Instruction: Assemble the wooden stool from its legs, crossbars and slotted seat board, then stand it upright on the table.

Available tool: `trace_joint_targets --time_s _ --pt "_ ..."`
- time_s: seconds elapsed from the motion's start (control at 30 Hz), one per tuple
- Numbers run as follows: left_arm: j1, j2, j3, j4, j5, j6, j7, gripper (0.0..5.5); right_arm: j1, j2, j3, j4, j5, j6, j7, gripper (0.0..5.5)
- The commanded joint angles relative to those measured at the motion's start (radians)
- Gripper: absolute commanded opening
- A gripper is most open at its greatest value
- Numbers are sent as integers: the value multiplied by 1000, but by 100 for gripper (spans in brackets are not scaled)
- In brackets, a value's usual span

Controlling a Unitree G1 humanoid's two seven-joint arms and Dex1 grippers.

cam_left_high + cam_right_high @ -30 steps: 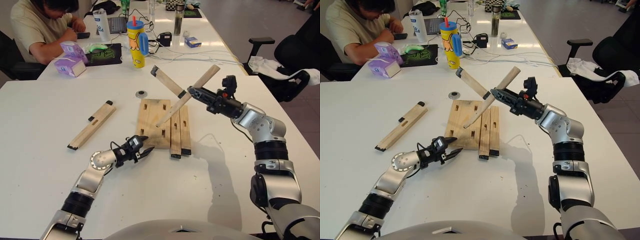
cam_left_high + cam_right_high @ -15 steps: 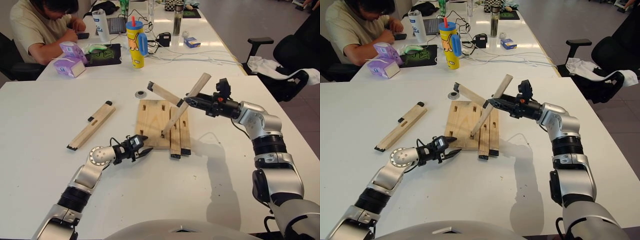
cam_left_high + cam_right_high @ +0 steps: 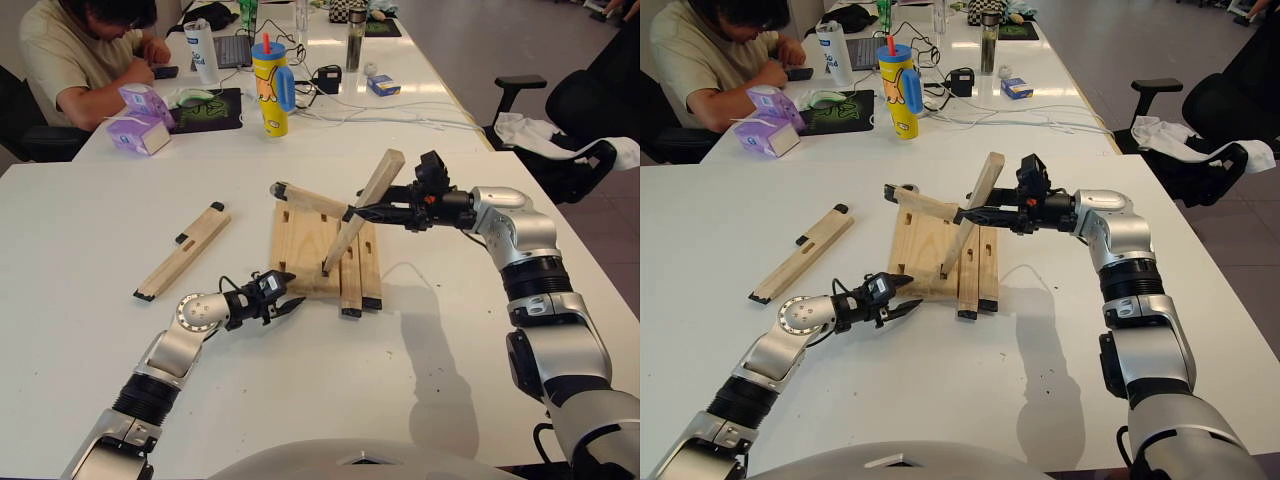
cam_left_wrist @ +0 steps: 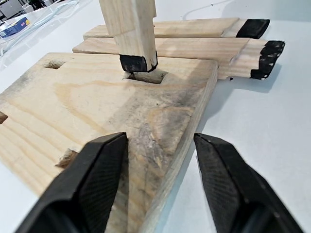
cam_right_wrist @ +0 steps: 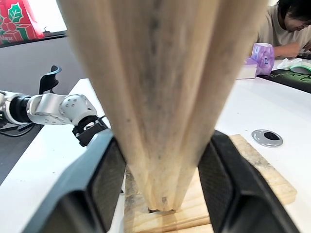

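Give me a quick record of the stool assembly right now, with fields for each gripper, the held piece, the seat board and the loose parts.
right gripper: shut on light wooden leg with a crossbar joined to it
held piece: tilted, one black-tipped end at a slot in the board
slotted wooden seat board: flat on the white table
left gripper: open, fingers either side of the board's near corner
loose parts: two black-tipped wooden legs beside the board on the robot's right; another wooden pair apart on its left
stool: not yet assembled
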Motion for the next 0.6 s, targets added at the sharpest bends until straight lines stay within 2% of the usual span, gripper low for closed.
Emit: trace_joint_targets --time_s 0.03,0.23,0.6 --pt "59 48 -54 101 44 49 -62 255 -12 2 12 5 -1 69 36 206" --pt "24 68 -70 164 63 -3 -93 255 -28 -6 3 -5 1 114 55 206" --pt "11 86 -111 206 92 -43 -122 255 -119 23 63 119 -147 -127 41 206"
